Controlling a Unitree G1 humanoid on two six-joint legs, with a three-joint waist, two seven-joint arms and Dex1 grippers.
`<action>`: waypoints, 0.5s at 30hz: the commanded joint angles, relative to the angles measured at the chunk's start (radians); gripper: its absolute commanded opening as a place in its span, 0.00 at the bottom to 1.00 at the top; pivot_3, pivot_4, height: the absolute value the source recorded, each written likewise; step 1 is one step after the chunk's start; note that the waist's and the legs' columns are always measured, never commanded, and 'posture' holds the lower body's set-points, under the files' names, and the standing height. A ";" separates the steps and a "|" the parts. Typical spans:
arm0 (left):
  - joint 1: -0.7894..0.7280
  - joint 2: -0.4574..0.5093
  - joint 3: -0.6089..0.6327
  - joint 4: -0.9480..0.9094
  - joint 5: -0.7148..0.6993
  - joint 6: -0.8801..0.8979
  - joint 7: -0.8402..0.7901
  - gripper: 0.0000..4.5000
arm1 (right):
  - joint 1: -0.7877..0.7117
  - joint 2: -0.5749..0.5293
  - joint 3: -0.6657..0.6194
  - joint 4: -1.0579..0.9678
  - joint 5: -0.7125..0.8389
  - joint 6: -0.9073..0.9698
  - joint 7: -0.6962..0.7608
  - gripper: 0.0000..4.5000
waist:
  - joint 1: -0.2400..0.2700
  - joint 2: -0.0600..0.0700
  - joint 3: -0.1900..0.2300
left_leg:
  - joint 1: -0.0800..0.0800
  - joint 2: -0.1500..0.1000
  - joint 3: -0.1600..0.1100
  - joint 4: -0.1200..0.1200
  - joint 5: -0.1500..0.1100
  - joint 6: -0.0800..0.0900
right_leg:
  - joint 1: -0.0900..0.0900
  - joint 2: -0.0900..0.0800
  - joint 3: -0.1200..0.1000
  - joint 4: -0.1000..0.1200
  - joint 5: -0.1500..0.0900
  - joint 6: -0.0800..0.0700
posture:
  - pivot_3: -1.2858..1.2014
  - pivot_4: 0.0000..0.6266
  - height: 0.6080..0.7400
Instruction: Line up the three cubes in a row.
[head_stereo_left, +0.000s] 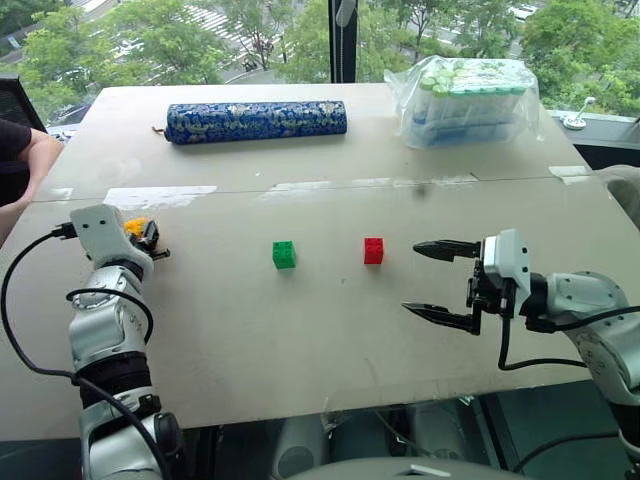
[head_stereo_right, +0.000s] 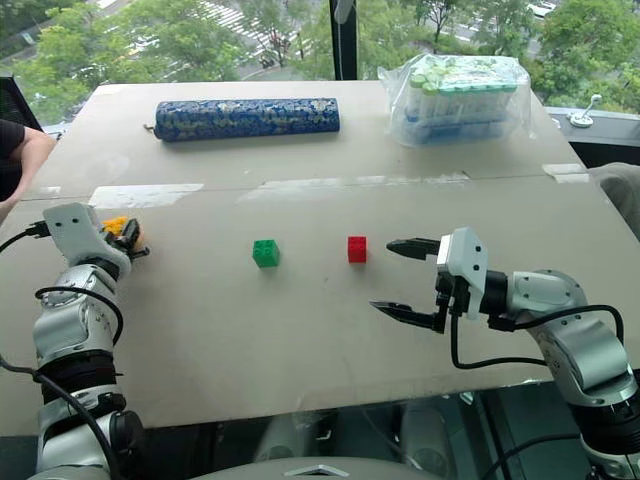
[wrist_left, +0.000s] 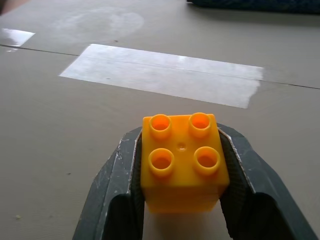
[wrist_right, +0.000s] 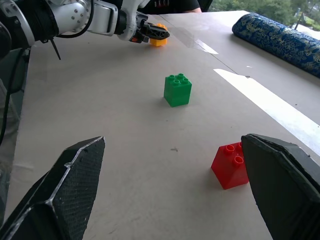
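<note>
The three cubes sit on the table (head_stereo_left: 300, 340), in a rough line from left to right across it. The yellow cube (wrist_left: 182, 160) is at the left side, studs up, pinched between the two fingers of the left tool (wrist_left: 182, 200). The green cube (head_stereo_left: 284, 254) stands alone near the middle, and the red cube (head_stereo_left: 373, 250) stands apart to its right. The right tool (head_stereo_left: 432, 282) hangs just to the right of the red cube with its fingers spread wide, touching nothing. At the far edge lie a blue patterned roll (head_stereo_left: 256, 121) and a clear bag of bottles (head_stereo_left: 468, 100).
</note>
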 joint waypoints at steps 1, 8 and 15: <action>0.033 0.103 -0.091 -0.120 -0.081 -0.045 -0.331 0.29 | 0.004 -0.003 -0.022 -0.043 0.002 -0.025 -0.003 1.00 | 0.001 0.000 0.000 | 0.000 0.000 0.000 0.000 0.000 0.000 | 0.000 0.000 0.000 0.000 0.000 0.000 | 0.52 0.24 1.00; -0.106 0.307 -0.241 0.188 -0.080 -0.255 -0.952 0.29 | 0.007 -0.001 -0.020 -0.052 0.004 -0.026 -0.011 1.00 | -0.001 0.001 0.001 | 0.000 0.000 0.000 0.000 -0.002 -0.002 | -0.002 0.000 -0.001 0.000 -0.001 0.001 | 0.52 0.24 1.00; -0.368 0.403 -0.511 0.615 0.007 -0.521 -1.182 0.29 | 0.037 -0.008 -0.030 -0.097 0.010 -0.009 -0.037 1.00 | 0.001 0.001 0.001 | -0.002 0.000 0.001 0.000 0.000 0.001 | -0.002 0.001 -0.001 -0.001 -0.001 0.001 | 0.52 0.24 1.00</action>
